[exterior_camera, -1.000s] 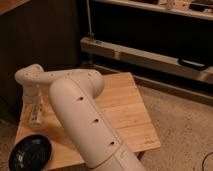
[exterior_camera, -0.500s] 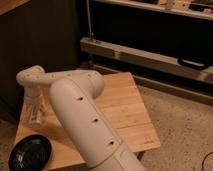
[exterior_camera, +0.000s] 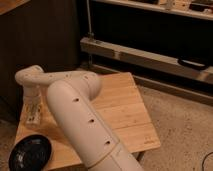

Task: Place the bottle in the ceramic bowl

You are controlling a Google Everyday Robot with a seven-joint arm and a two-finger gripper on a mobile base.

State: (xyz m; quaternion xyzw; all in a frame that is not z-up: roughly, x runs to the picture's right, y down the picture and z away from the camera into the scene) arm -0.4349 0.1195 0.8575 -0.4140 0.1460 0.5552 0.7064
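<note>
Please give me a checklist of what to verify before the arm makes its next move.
1. Gripper at the small white plastic bottle, left side of the wooden table: ok.
2. Bottle held firmly: cannot tell.
3. Bottle lifted off the table: cannot tell.
4. Shallow round black glossy bowl visible, nearer the camera than the gripper: ok.
5. Bottle already in bowl: not ok.
</note>
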